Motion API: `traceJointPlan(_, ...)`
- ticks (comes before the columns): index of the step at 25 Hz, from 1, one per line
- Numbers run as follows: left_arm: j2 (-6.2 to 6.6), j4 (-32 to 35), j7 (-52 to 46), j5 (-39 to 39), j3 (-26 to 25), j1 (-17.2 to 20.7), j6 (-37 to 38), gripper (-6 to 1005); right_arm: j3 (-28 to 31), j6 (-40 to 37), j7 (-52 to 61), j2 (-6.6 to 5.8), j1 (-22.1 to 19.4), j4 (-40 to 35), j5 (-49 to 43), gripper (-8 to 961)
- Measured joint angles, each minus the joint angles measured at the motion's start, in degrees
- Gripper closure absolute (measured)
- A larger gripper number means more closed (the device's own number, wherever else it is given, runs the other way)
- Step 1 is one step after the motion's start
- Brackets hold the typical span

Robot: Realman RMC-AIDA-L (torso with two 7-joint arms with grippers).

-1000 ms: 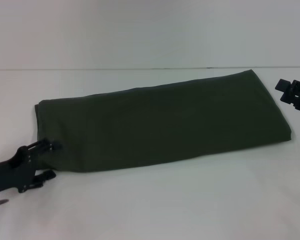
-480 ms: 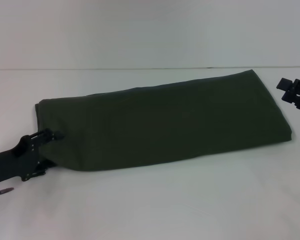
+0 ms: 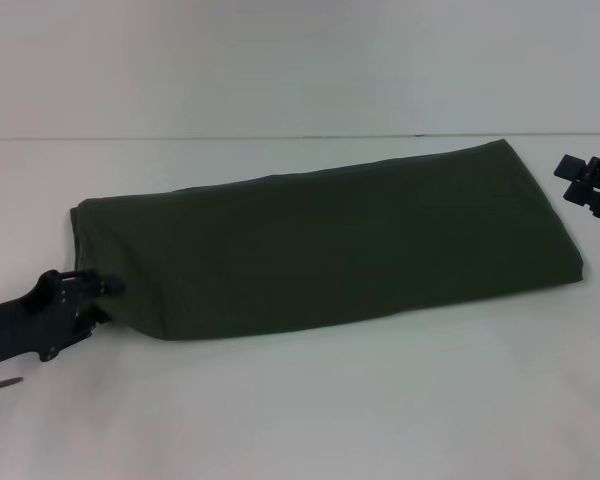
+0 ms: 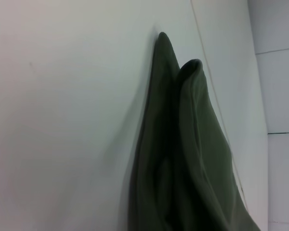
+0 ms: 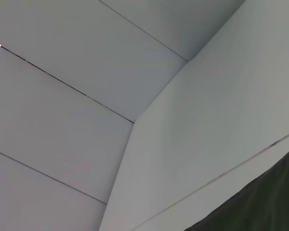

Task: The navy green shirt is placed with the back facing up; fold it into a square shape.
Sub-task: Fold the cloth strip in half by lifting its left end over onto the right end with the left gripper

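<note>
The navy green shirt [image 3: 330,245] lies folded into a long dark olive band, slanting across the white table from near left to far right, plain side up. My left gripper [image 3: 98,298] is at the band's near-left corner, with its fingers closed on the cloth there. The left wrist view shows the shirt's folded layers [image 4: 183,159] bunched up close. My right gripper [image 3: 566,180] hovers open just off the band's far-right end, apart from the cloth. An edge of the shirt [image 5: 260,207] shows in the right wrist view.
The white table [image 3: 380,400] spreads wide in front of the shirt, with only a narrow strip behind it. A pale wall [image 3: 300,60] rises behind the table's far edge.
The left gripper's fingers have closed from wide apart onto the shirt's near-left corner, and the arm has shifted slightly up and in. The right gripper has barely moved.
</note>
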Motion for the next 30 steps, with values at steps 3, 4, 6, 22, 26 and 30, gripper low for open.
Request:
traceJointPlan(3, 0.07, -0.1, 1.1, 0.2, 0.1, -0.1, 0.0, 444, 0.0, 0.0, 0.0, 0.00, 0.0, 0.0, 0.0, 325)
traceJointPlan(4, 0.12, -0.1, 1.6, 0.1, 0.1, -0.1, 0.2, 513, 0.0, 0.0, 0.0, 0.00, 0.0, 0.0, 0.0, 325)
traceJointPlan(6, 0.30, 0.0, 2.5, 0.0, 0.0, -0.1, 0.9, 652, 0.0, 0.0, 0.0, 0.00, 0.0, 0.0, 0.0, 325)
traceJointPlan(22, 4.47, 3.9, 8.7, 0.5, -0.3, 2.5, -2.8, 973, 2.3, 0.4, 0.0, 0.01, 0.1, 0.8, 0.0, 325)
traceJointPlan(26, 4.74, 5.6, 8.7, 0.5, -0.6, 3.7, -4.9, 972, 2.7, 0.5, 0.0, 0.06, 0.0, 0.8, 0.0, 326)
traceJointPlan(30, 4.48, 6.0, 8.8, 0.5, -0.6, 3.9, -5.4, 972, 2.9, 0.2, 0.0, 0.09, 0.0, 1.2, 0.0, 327)
